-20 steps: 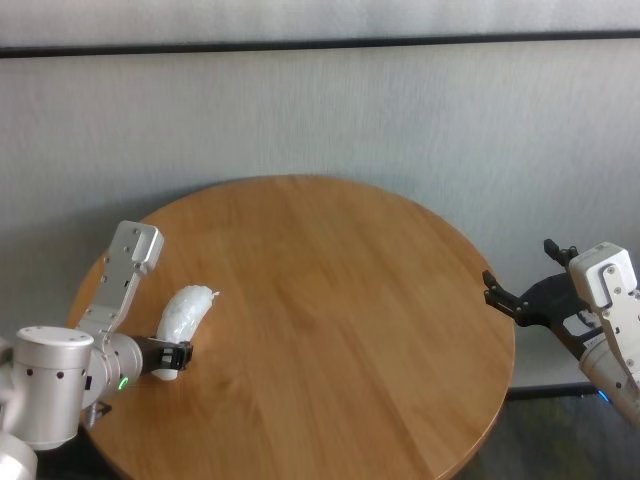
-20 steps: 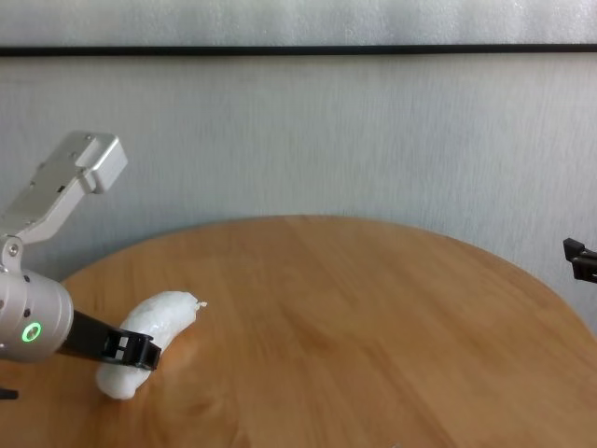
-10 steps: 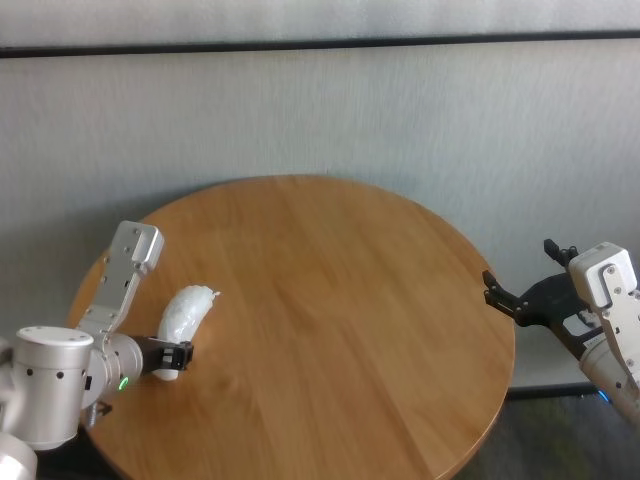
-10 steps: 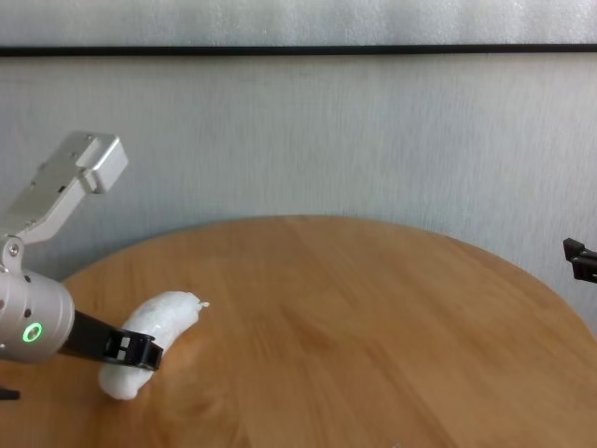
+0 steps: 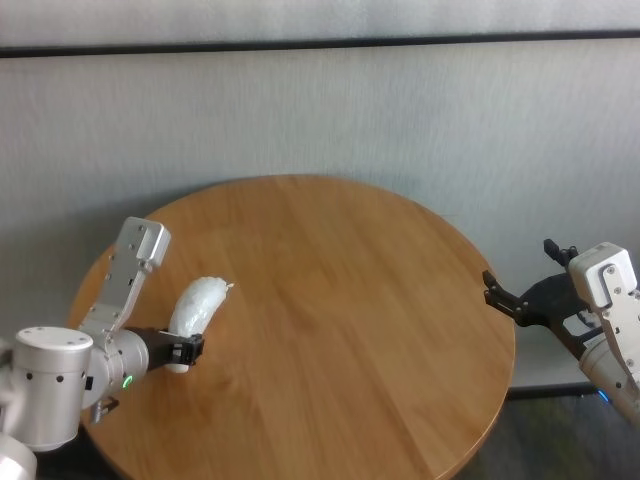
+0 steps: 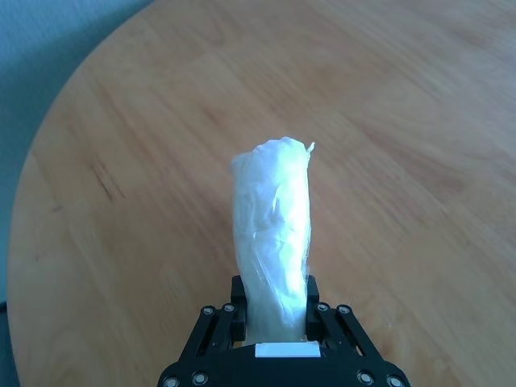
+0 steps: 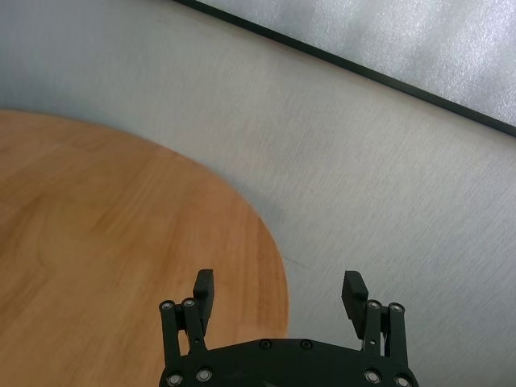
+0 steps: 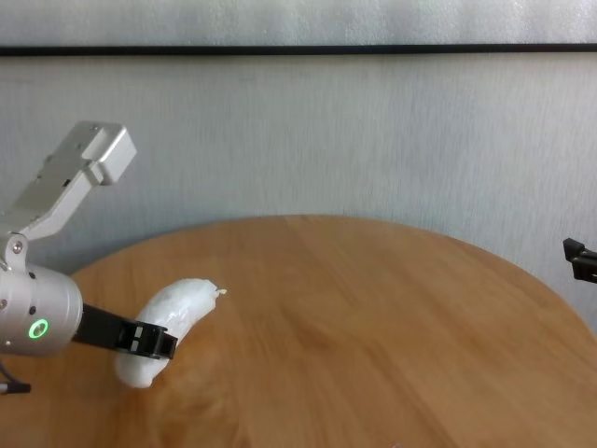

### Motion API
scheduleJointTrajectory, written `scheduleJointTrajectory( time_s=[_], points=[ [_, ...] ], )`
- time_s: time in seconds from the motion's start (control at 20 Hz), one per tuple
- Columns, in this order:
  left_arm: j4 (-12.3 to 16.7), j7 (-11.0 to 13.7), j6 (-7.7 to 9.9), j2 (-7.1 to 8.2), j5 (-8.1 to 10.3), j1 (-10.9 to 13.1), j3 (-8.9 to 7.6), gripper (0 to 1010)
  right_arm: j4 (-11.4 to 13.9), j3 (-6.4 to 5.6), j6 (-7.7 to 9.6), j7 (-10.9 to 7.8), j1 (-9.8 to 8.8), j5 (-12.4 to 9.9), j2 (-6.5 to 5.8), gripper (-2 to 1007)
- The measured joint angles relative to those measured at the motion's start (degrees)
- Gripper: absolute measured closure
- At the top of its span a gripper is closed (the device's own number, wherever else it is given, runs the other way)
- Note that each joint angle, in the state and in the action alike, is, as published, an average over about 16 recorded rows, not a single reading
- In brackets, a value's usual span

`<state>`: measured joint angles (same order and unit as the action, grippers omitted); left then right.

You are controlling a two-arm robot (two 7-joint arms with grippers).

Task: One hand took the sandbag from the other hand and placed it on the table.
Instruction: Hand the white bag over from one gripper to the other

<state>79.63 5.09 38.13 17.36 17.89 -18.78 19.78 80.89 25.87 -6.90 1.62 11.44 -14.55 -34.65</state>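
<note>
Left of centre, my left gripper (image 5: 188, 349) has its jaws closed around the near end of the sandbag (image 5: 196, 306), over the left part of the round counter (image 5: 340, 300). A green ring light glows on the silver wrist behind these jaws. The sandbag is white, lumpy and elongated; it projects forward from the jaws, away from my body, and ends in a small twisted tip that points toward the counter's middle. In the chest view the sandbag (image 8: 170, 315) rises at a slant from the left gripper (image 8: 153, 341), the tip being its highest part; whether its near, lower end touches the wood I cannot tell. The left wrist view shows the sandbag (image 6: 274, 242) pinched between the two black fingers (image 6: 235, 313) of the left gripper (image 6: 276, 318), with the wood-grain counter (image 6: 419, 121) beneath.

My right gripper (image 5: 522, 297) is parked beyond the counter's right edge, well apart from the sandbag. Its jaws stand wide and hold nothing; the right wrist view shows the right gripper (image 7: 278, 292) with both fingers (image 7: 204, 290) spread apart, over the counter (image 7: 97, 242) rim.
</note>
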Motion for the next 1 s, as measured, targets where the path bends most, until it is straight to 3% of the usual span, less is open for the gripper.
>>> scheduleJointTrajectory(
  time_s=[0.25,0.75,1.0],
  points=[
    [0.9,1.5,-3.78,0.64,-0.95,0.8,-0.03,599,0.0,0.0,0.0,0.0,0.0,0.0,0.0,4],
    [4.5,5.8,-13.65,2.79,-3.24,3.2,0.06,599,0.0,0.0,0.0,0.0,0.0,0.0,0.0,4],
    [6.6,8.3,-17.78,3.81,-4.47,4.0,0.61,599,0.0,0.0,0.0,0.0,0.0,0.0,0.0,4]
  ],
)
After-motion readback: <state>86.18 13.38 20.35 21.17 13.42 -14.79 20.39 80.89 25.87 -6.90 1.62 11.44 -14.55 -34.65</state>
